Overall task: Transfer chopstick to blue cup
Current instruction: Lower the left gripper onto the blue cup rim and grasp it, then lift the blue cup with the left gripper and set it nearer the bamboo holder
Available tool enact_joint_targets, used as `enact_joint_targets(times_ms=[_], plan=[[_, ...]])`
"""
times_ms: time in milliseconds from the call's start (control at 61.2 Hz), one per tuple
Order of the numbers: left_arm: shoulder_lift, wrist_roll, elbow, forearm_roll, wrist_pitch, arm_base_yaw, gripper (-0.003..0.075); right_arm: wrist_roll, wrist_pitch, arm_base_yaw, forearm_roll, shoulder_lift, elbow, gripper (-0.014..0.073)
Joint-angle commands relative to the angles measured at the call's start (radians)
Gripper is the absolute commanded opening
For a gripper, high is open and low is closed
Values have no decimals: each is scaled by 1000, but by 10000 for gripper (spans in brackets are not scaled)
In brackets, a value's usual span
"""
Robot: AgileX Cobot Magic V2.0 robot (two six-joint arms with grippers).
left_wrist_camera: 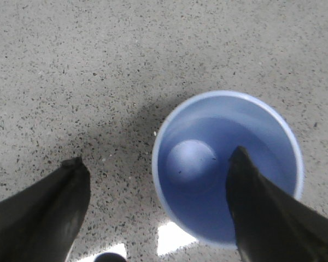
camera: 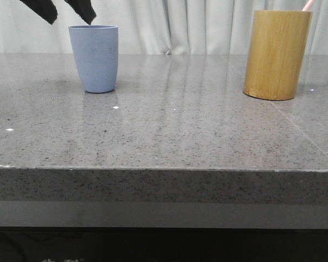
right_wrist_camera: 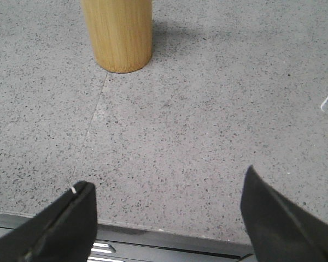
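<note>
— Front camera sits low at the table (camera: 164,136) edge, facing the curtain (camera: 180,24).
— Left wrist looks straight down into the blue cup (left_wrist_camera: 228,166), close. Right wrist, lower-angled, shares the bamboo holder (right_wrist_camera: 117,33) with the front view.

Even, bright overhead light; small glare specks on my table (camera: 169,125); soft shadow beside blue cup (left_wrist_camera: 224,164); fingers (left_wrist_camera: 44,213) blurred.

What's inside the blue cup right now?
Nothing. The left wrist view looks straight down into the blue cup and shows only its bare bottom. One finger of the open left gripper covers part of the inside, so that part is hidden.
</note>
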Motion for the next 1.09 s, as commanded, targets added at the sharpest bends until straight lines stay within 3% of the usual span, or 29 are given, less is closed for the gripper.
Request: enact_joint_targets(times_ms=[0,229,392,621,784,1078], plan=[[-19,-21,-69,7,-8,-7,512,-8,-66,-3,5,16,-29,561],[30,-37,-105,7,-12,-7,482,-8,-66,-3,5,21,-29,561],[33,-39,-105,7,-38,-7,344,-8,-66,-3,5,21,-29,561],[33,-39,-105,3,-32,-7,87,-8,-66,-3,5,21,-29,561],[33,-39,-105,1,-26,-7,-15,-8,-66,-3,5,21,-29,561],[33,-39,-149,-23,-9,-46,-19,-8,-66,-3,5,21,-29,561]])
